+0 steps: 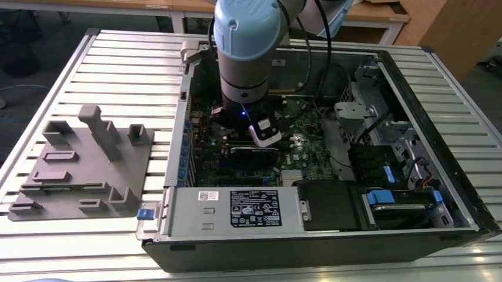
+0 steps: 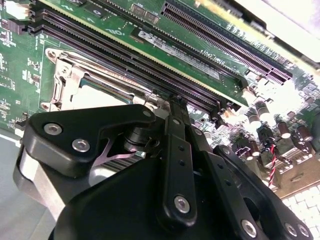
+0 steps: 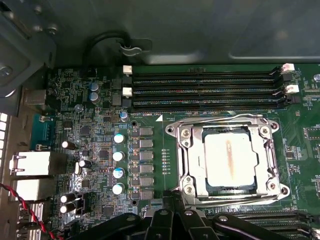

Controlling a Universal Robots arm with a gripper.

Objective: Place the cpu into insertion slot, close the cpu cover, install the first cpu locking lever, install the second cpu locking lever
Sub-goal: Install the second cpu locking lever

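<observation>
In the first wrist view the cpu (image 3: 227, 157) lies in the insertion slot (image 3: 186, 189), its silvery-tan top showing through the window of the cpu cover (image 3: 192, 155). The cover lies flat over it. Thin wire levers run along two sides of the frame (image 3: 215, 120) (image 3: 235, 196); I cannot tell if they are latched. My gripper (image 3: 172, 199) is shut, its tip right at the socket's corner beside one lever's end. The second wrist view shows the gripper (image 2: 175, 100) at the edge of the cover (image 2: 75, 75). In the exterior view the gripper (image 1: 237, 126) reaches down into the case.
Long black memory slots (image 3: 200, 90) run along the socket. Capacitors (image 3: 118, 155) and rear ports (image 3: 30, 165) lie on its other side, with a red-black wire (image 3: 25, 205). In the exterior view a grey fixture (image 1: 79, 170) stands on the slatted table at the left, beside the power supply (image 1: 235, 208).
</observation>
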